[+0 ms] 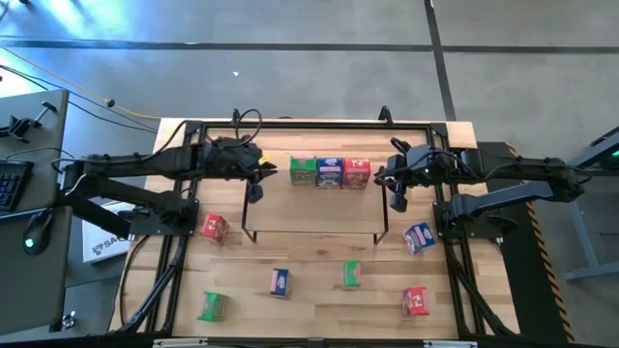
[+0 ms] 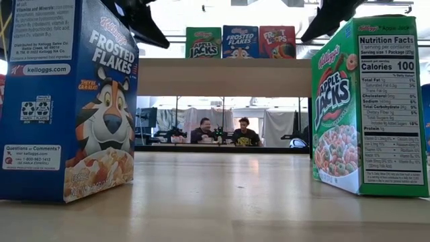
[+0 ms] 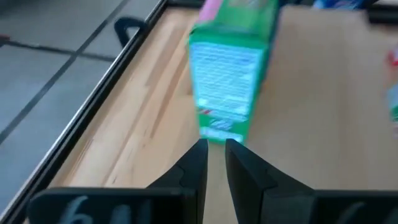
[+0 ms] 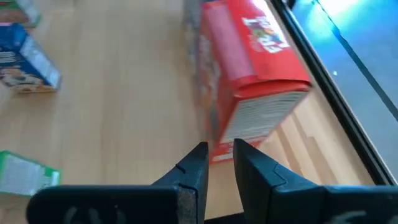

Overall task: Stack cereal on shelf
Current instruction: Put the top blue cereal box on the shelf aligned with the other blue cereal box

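Note:
Three cereal boxes stand in a row on the shelf (image 1: 311, 211): green (image 1: 303, 172), blue (image 1: 330, 173) and red (image 1: 357, 172). The low view shows them upright on its top board (image 2: 222, 77). My left gripper (image 1: 267, 172) hovers just left of the green box (image 3: 233, 81), fingers shut with only a slit between them and nothing in it. My right gripper (image 1: 385, 180) hovers just right of the red box (image 4: 249, 74), shut the same way. Both point slantwise down at the row's ends.
Loose boxes lie on the table: red (image 1: 214, 228), blue (image 1: 280, 281), green (image 1: 351, 275), green (image 1: 213, 306), red (image 1: 416, 301), blue (image 1: 418, 237). A black frame (image 1: 174, 280) borders the table. People sit in the room beyond (image 2: 225, 134).

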Robot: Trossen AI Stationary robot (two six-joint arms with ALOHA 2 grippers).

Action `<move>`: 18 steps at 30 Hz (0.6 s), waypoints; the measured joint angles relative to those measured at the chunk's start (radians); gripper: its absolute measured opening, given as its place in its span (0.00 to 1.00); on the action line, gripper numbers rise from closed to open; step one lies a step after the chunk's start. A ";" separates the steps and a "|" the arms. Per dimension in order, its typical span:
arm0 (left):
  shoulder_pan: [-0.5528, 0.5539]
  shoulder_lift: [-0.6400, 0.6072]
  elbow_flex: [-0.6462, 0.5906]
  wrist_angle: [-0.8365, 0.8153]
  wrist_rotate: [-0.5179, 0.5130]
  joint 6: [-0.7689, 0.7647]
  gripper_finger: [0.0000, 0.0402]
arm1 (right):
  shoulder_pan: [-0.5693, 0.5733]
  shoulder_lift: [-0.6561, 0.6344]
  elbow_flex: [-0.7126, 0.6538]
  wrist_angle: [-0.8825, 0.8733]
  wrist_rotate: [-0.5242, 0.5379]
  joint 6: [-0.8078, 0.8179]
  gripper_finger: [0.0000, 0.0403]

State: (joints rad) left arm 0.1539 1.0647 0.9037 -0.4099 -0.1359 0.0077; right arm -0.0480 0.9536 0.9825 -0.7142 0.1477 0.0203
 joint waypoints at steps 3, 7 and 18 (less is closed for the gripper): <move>-0.032 -0.028 -0.078 0.116 0.043 -0.028 0.11 | 0.039 0.004 0.000 0.002 0.000 0.012 0.14; -0.060 -0.068 -0.224 0.383 0.121 -0.073 0.11 | 0.128 0.008 0.000 0.012 0.043 0.075 0.10; -0.109 -0.083 -0.373 0.740 0.148 -0.107 0.11 | 0.408 0.008 0.000 -0.092 0.148 0.516 0.10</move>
State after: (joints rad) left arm 0.0453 0.9821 0.5304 0.3296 0.0124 -0.0997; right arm 0.3601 0.9619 0.9829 -0.8057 0.2957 0.5362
